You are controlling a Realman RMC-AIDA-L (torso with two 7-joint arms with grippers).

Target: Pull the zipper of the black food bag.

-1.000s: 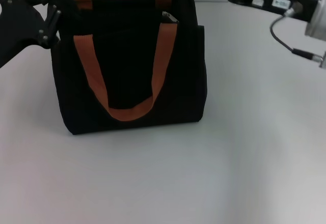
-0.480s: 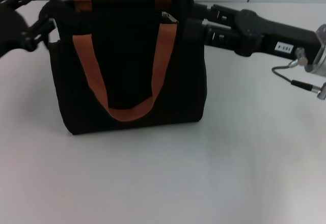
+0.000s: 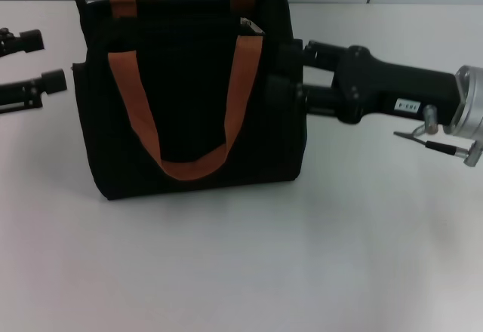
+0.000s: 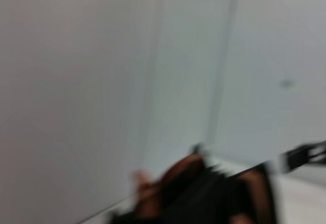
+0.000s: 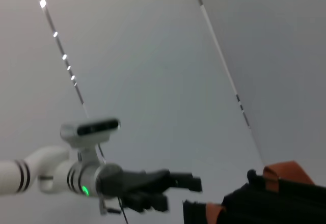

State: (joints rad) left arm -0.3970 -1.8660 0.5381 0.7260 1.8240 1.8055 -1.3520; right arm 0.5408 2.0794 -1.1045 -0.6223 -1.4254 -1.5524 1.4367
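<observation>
Bag: black food bag (image 3: 192, 98) upright near the counter (image 3: 302, 256) far edge; contents hidden.
Zipper (image 3: 253, 26): top edge.
Left gripper (image 3: 49, 62): fingers apart, beside bag.
Right gripper (image 3: 283, 72): fingers apart against bag's side.

Centre: bag (image 3: 192, 98) upright on table (image 3: 241, 272), blocks mid-frame.
Right of bag: right gripper (image 3: 285, 75) against bag's side, fingers apart; arm fills the right-hand approach.
Left edge: left gripper (image 3: 47, 62) open, apart from bag; gap between.
Lower frame: bare table, passable.
Bag top: handles (image 3: 132, 98) flank zipper (image 3: 251, 24).
</observation>
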